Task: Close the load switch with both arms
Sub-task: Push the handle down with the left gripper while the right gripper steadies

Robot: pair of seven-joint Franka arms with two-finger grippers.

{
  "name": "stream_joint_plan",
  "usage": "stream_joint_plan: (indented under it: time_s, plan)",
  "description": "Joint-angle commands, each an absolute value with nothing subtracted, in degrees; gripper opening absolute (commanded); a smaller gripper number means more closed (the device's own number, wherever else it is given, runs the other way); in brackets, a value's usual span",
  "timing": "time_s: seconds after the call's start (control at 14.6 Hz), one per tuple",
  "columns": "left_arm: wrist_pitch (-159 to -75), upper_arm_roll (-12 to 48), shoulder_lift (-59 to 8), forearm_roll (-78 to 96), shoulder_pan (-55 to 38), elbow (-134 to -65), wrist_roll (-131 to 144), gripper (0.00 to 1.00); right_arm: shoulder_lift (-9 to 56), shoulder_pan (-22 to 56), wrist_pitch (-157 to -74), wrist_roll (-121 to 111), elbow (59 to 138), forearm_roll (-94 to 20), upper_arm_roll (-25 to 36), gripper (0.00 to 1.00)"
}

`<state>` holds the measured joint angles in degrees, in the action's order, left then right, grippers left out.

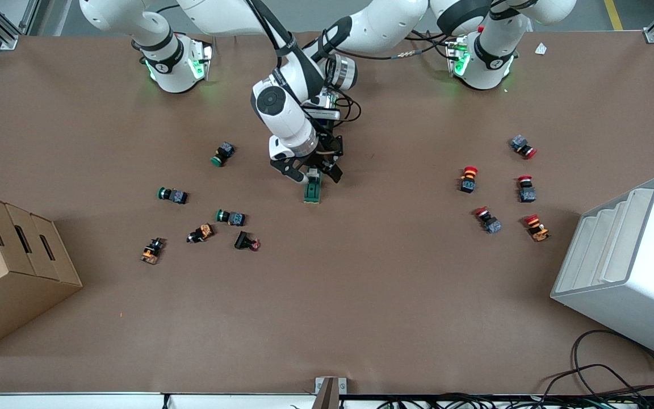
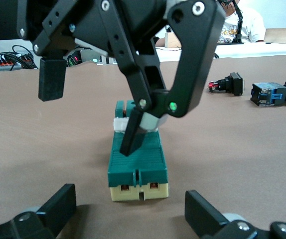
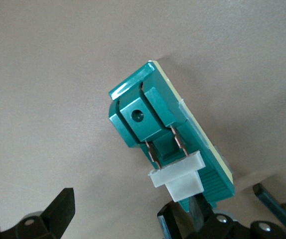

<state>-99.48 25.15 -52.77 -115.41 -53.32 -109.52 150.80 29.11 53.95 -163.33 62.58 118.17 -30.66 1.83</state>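
Front view, centre of the frame: the load switch (image 1: 313, 190) lies flat on the table (image 1: 361, 295), just below the two grippers that crowd its upper end. The right gripper (image 1: 300, 172), on the arm descending from the base at upper left, stands with its jaws apart; in the left wrist view one of its fingers (image 2: 133, 137) rests against the white lever (image 2: 121, 124) atop the green body. The left gripper (image 1: 331, 168), reaching from the base at upper right, is low at the switch's cream end, jaws apart and straddling it without contact, as the left wrist view's lower edge shows. Push buttons (image 1: 230, 217) lie scattered at mid-left and mid-right.

Likely risk: with the body unclamped, pressure on the lever may slide or tip the switch rather than close it. A finger slipping off the narrow lever is another hazard, as is contact between the closely packed grippers.
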Motion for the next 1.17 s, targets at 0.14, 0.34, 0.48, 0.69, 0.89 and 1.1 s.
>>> stream_joint_plan:
  time_s: [0.14, 0.34, 0.48, 0.69, 0.89, 1.1]
  plan:
    - [-100.2, 24.0, -56.3, -115.9, -53.3, -107.5, 151.0, 0.98, 29.8, 51.9, -163.9, 61.5, 114.8, -31.8, 2.3, 1.0]
    - [-100.2, 24.0, -56.2, -115.9, -53.3, -107.5, 151.0, 0.98, 29.8, 50.7, -162.8, 61.2, 113.5, -31.6, 2.4, 1.0]
    - [-100.2, 24.0, -56.2, -115.8, -53.3, -107.5, 151.0, 0.98, 29.8, 49.9, -160.1, 61.0, 112.2, -31.6, 2.5, 1.0]
    - [-100.2, 24.0, -56.2, -115.8, -53.3, -107.5, 151.0, 0.98, 29.8, 49.3, -158.9, 60.9, 111.5, -31.1, 2.5, 1.0]
    - [-100.2, 24.0, -56.2, -115.9, -53.3, -107.5, 151.0, 0.98, 29.8, 48.9, -157.9, 60.7, 110.8, -30.9, 2.7, 1.0]
    - [-100.2, 24.0, -56.2, -115.8, -53.3, -107.5, 151.0, 0.98, 29.9, 48.2, -157.9, 59.9, 110.4, -30.7, 2.7, 1.0]
